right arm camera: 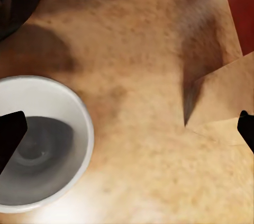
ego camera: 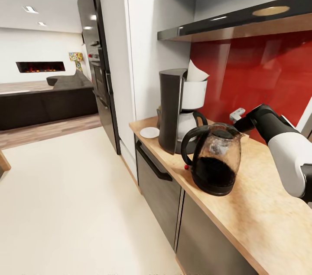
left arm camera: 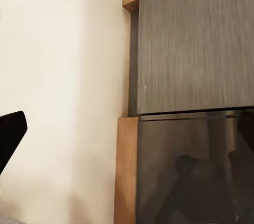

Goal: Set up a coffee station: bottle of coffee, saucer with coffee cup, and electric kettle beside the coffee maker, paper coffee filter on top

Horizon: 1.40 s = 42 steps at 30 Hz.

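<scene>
the right gripper hung over the countertop, fingers spread wide apart with nothing between them; one dark fingertip showed at each edge of the right wrist view. under it stood the cup, a white round bowl seen from above, its rim touching no finger. the dark curved edge of the kettle base lay near the cup. from the head view, the right arm reached in over the worktop behind the kettle.

the kettle stood upright near the front edge, glass dome on black base, handle toward the open room. just behind it stood the coffee maker, upright, with the filter poking up from its white basket. the saucer lay flat beside the maker, at the counter's far end, bare. the red backsplash ran behind, and the shelf hung above it.

the left gripper showed as two dark fingertips, one over the pale floor, one over the cabinet fronts; it was parted wide.
</scene>
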Motion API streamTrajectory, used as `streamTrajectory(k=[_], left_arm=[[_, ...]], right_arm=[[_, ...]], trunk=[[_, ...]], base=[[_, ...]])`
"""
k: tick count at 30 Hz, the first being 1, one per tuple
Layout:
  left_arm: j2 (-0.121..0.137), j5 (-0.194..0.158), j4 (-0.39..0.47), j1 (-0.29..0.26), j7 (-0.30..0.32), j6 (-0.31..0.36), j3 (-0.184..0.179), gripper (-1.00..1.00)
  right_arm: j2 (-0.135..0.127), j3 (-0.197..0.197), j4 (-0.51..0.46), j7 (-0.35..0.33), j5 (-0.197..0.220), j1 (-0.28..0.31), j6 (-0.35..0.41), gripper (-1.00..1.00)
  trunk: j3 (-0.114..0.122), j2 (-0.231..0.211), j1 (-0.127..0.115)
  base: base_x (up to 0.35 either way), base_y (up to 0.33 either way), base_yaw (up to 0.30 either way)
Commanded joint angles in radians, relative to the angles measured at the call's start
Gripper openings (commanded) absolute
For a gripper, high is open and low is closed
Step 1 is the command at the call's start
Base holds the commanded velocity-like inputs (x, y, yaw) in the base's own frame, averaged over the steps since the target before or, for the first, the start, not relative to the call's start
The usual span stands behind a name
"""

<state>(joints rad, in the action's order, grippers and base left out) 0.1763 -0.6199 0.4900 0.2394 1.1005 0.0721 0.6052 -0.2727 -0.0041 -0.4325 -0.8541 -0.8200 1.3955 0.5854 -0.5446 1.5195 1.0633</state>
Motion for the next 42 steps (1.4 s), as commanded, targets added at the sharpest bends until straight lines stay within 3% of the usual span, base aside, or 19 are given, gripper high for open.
streamTrajectory(k=[1,42], left_arm=[[0.000,-0.006,0.001,0.000,0.002,0.008,-0.001,1.00],[0.000,-0.005,0.001,0.000,0.003,0.008,-0.001,1.00]], right_arm=[[0.000,-0.001,-0.002,-0.006,-0.005,0.000,0.004,1.00],[-0.004,-0.001,0.051,0.000,-0.007,0.000,0.002,1.00]], trunk=[[-0.002,0.001,0.000],[-0.039,0.001,0.000]], base=[[0.000,0.000,0.000],[0.000,0.000,0.000]])
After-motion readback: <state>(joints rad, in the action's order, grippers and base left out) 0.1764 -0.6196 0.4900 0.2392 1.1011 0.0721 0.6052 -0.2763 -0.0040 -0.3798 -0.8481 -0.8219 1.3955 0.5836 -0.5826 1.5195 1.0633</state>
